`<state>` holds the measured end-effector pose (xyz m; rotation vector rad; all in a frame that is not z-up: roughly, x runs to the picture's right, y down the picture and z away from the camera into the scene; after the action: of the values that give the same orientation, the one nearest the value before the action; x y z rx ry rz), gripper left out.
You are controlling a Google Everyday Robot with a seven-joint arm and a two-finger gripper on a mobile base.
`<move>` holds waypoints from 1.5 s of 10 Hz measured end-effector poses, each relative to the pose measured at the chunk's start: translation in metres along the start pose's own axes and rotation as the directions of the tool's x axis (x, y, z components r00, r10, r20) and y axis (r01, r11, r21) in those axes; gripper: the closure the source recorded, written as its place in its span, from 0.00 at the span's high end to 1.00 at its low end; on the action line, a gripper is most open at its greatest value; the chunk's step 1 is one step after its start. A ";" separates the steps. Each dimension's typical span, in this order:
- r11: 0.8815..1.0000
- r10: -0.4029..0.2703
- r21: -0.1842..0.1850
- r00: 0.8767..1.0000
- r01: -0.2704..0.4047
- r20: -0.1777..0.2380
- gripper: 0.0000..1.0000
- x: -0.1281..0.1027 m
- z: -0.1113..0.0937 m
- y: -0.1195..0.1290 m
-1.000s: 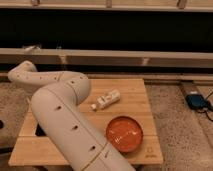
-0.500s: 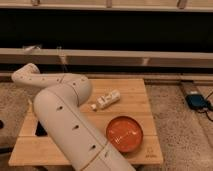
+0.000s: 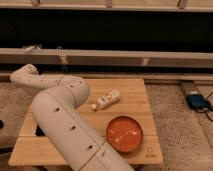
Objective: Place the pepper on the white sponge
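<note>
Jaws: not visible. The white dimpled robot arm rises from bottom centre, bends at a fat joint, and its thinner last visible link runs out to a rounded end at far left. The jaws must sit past that end, behind or under the arm. Can't tell if they are apart, together or clamped on anything.

Task items: small glossy red tapered pepper, not seen anywhere. Soft off-white rectangular block, i.e. the white sponge, not seen either. Both prob. hidden by the arm, on the jaws' side of the worktop; can't confirm.

Outward from there:
- Light wooden slatted worktop.
- Dark patch against the arm's left edge. Obj. or shadow, can't tell.
- Across the arm from the jaws' side: white cylindrical plastic bottle lying on its side, w/ a small pale bit just off its end.
- Further out the same way, and nearer the camera: round orange-red shallow bowl, apart from the bottle.
- Off the worktop, farthest from the jaws, on speckled floor: blue-grey device w/ cable.

Step in hand (judgement): reach/pick phase; no sign of the pepper on the sponge.

To do it well:
- Grip the pepper across its thick mid-section, not the tapered tip. Glossy skin will slip.
- Lift clear, then centre it over the sponge w/ its long axis along the sponge's length.
- Release low so it doesn't roll off the soft rounded edges.
- Keep the elbow off the bottle. It lies on its side and would roll.
</note>
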<state>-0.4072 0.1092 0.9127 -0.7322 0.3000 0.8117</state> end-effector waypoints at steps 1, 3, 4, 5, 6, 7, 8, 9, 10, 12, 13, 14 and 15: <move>1.000 -0.005 0.000 1.000 0.005 -0.001 0.16 -0.001 0.000 0.001; 1.000 -0.011 0.003 1.000 0.011 0.001 0.01 -0.001 -0.003 0.003; 1.000 -0.009 0.001 1.000 0.009 0.016 0.00 -0.003 -0.008 0.002; 1.000 0.003 0.003 0.999 -0.003 0.051 0.00 -0.008 -0.024 -0.007; 1.000 0.012 0.003 0.998 -0.012 0.069 0.00 -0.012 -0.034 -0.015; 1.000 0.027 0.002 0.995 -0.027 0.099 0.00 -0.019 -0.047 -0.030; 0.999 0.045 0.001 0.992 -0.045 0.120 0.00 -0.022 -0.053 -0.045; 0.998 0.062 0.002 0.989 -0.062 0.131 0.00 -0.023 -0.055 -0.058; 0.997 0.070 0.003 0.988 -0.071 0.138 0.00 -0.024 -0.055 -0.065; 0.995 0.098 0.005 0.984 -0.099 0.146 0.00 -0.025 -0.052 -0.086; 0.994 0.107 0.007 0.984 -0.109 0.146 0.00 -0.023 -0.050 -0.096; 0.992 0.121 0.008 0.981 -0.123 0.151 0.00 -0.022 -0.049 -0.108; 0.991 0.131 0.008 0.979 -0.134 0.156 0.00 -0.022 -0.047 -0.118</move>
<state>-0.3326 0.0100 0.9458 -0.6319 0.2169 0.9857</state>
